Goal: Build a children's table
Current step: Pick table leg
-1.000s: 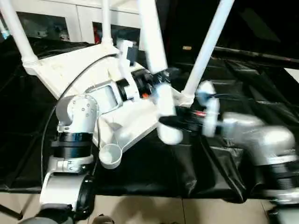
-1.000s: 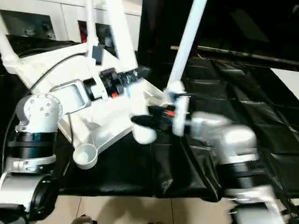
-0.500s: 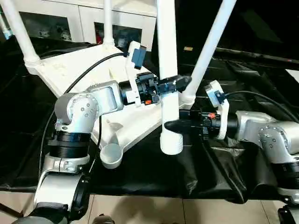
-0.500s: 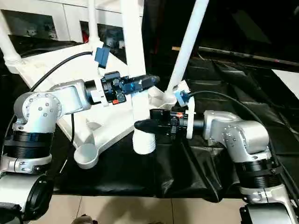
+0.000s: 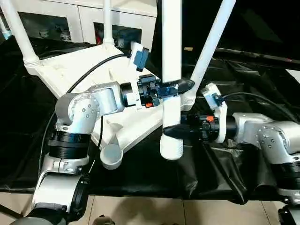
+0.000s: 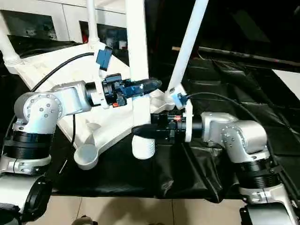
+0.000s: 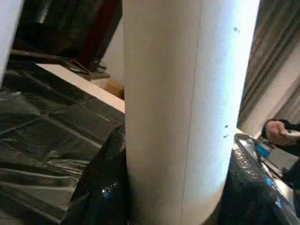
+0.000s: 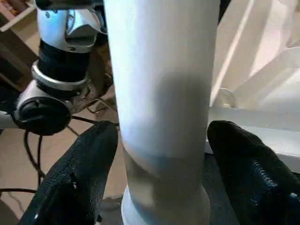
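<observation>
The left arm rises from the lower left, bends at its silver elbow, and reaches level toward the middle, where the left gripper [image 5: 172, 87] clamps its two black fingers on either side of an upright white table leg [image 5: 171, 56]. The right arm comes in from the right, forearm level, its wrist turned inward. The right gripper [image 5: 172, 131] sits lower on the same leg, near its ringed end, its black fingers [image 8: 77, 176] straddling the tube with a slight gap on each side.
</observation>
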`<state>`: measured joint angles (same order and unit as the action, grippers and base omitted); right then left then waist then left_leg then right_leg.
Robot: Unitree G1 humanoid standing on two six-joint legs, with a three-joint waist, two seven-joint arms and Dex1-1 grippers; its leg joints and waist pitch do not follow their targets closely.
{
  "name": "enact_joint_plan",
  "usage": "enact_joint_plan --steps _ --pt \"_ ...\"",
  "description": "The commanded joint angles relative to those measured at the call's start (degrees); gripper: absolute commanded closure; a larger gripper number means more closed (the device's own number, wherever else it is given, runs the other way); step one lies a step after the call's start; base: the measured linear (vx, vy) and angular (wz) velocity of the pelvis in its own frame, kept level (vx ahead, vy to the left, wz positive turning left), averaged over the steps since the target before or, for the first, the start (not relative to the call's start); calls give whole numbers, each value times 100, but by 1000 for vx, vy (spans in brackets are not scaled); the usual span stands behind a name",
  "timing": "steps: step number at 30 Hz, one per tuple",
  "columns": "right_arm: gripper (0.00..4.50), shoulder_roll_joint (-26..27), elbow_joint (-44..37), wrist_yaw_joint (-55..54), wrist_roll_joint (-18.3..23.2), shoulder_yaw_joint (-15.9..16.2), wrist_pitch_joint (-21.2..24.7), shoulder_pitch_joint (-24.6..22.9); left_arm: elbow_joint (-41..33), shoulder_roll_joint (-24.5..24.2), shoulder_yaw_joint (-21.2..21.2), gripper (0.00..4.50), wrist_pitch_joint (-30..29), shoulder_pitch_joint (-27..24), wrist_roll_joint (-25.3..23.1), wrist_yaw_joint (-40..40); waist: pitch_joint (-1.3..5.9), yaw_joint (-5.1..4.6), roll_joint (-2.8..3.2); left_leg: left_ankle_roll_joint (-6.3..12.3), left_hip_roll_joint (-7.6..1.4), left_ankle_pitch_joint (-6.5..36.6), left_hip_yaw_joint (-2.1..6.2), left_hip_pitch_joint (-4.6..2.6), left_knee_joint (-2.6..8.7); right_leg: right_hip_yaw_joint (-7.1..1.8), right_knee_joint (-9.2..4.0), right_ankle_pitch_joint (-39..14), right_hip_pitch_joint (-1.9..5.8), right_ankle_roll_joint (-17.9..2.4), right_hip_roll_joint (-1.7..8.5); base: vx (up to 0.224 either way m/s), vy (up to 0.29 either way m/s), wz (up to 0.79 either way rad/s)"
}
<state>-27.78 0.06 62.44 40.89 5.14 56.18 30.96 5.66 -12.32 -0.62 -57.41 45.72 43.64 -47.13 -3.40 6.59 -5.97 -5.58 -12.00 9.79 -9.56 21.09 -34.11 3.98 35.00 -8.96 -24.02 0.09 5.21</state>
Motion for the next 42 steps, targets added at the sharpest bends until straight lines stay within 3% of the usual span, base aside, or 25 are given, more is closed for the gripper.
enact_joint_plan --steps 1,7,8,22,33,34,35,39,40,42 --pt "111 -63 -117 42 55 40 46 -32 -174 -3 150 264 35 100 38 -112 421 16 12 -148 -62 891 -43 -17 373 -188 -372 -1498 355 -800 222 0 0 0" --pt "111 -55 -91 69 60 65 68 -11 -151 19 219 264 71 111 -19 -169 416 13 9 -172 -60 955 -43 -18 375 -188 -383 -1617 357 -769 224 0 0 0" --pt "139 -53 -98 85 55 83 80 -11 -140 19 228 264 88 108 -30 -182 418 15 8 -171 -61 944 -41 -15 375 -188 -380 -1608 359 -760 225 0 0 0" --pt "246 -85 -215 160 63 220 85 -135 -59 27 224 264 161 144 -48 -202 421 21 11 -177 -55 934 -40 -11 372 -186 -386 -1618 363 -735 222 0 0 0" --pt "254 1 -145 86 10 160 -77 -137 -77 66 234 264 220 126 -83 -151 427 22 23 -176 -61 924 -38 -18 371 -186 -372 -1514 360 -791 223 0 0 0" --pt "254 22 -133 69 8 140 -102 -135 -40 101 201 208 237 138 -102 -75 425 19 16 -177 -62 941 -41 -17 368 -186 -376 -1507 362 -800 223 0 0 0" --pt "254 52 -118 40 2 112 -133 -130 31 148 105 194 194 167 -46 -7 427 21 33 -185 -60 948 -38 -13 369 -187 -370 -1475 368 -807 221 0 0 0" --pt "255 278 -22 -222 -57 -97 -435 -147 148 395 -320 185 568 187 133 132 431 19 37 -168 -52 965 -38 -6 362 -184 -395 -1531 367 -801 232 0 0 0" --pt "257 445 70 -453 -96 -254 -635 -145 174 538 -519 157 780 182 208 268 434 25 29 -180 -51 965 -35 -4 364 -179 -392 -1508 371 -817 233 0 0 0" --pt "257 761 195 -828 -114 -534 -1004 -158 223 858 -928 151 1342 178 318 601 437 17 54 -223 -53 1001 -31 5 365 -174 -377 -1459 363 -873 241 0 0 0"
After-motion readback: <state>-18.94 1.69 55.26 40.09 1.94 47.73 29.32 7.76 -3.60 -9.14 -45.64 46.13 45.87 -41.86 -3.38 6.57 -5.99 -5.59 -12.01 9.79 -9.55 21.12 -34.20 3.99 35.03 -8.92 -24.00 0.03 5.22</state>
